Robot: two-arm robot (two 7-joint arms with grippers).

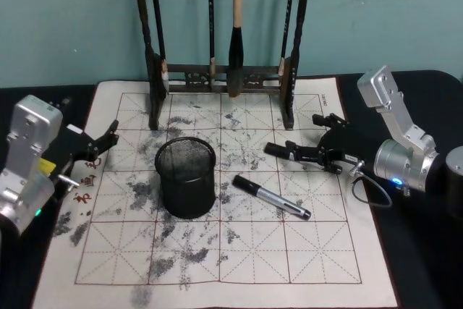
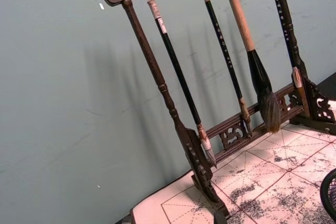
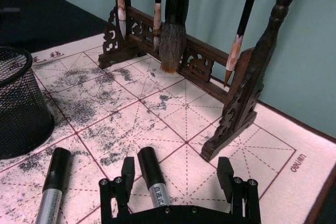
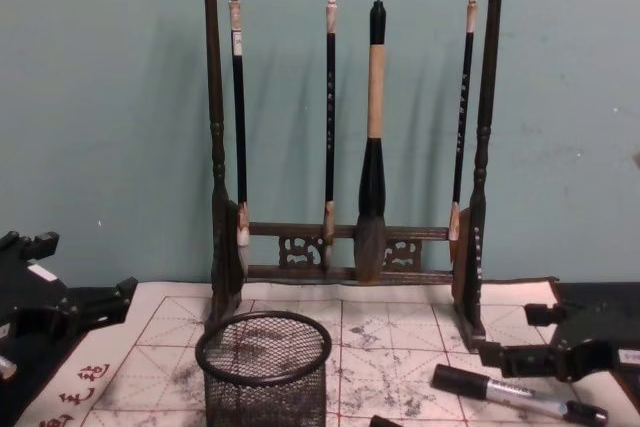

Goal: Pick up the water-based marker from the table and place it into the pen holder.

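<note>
The water-based marker (image 3: pixel 153 179) lies flat on the table (image 1: pixel 325 251), right of centre, black cap pointing left toward the pen holder (image 1: pixel 187 197). The right gripper (image 3: pixel 176 167) straddles it, fingers spread wide, nothing clamped yet; the marker sits off-centre btw them, close to one finger, well apart from the other. Judging by this, the grasp is about to be made; lift and drop are not yet done.

Risks: w/ that offset, one finger will likely reach the round barrel first and roll or shove it before the other arrives; a pinch close to the cap end could let the barrel droop and catch the holder's rim; the mesh cup looks light, so a knock might tip it.

Around: a second marker (image 1: pixel 271 197) lies nearer, btw the gripper and the holder's near side, so a low carry could sweep it; the brush rack (image 4: pixel 213 147) w/ hanging brushes (image 4: pixel 375 97) stands at the far edge, its right foot near the gripper's far finger; the holder is upright and looks empty. The left gripper (image 1: pixel 101 144) is parked at the left edge, fingers apart, holding nothing.
</note>
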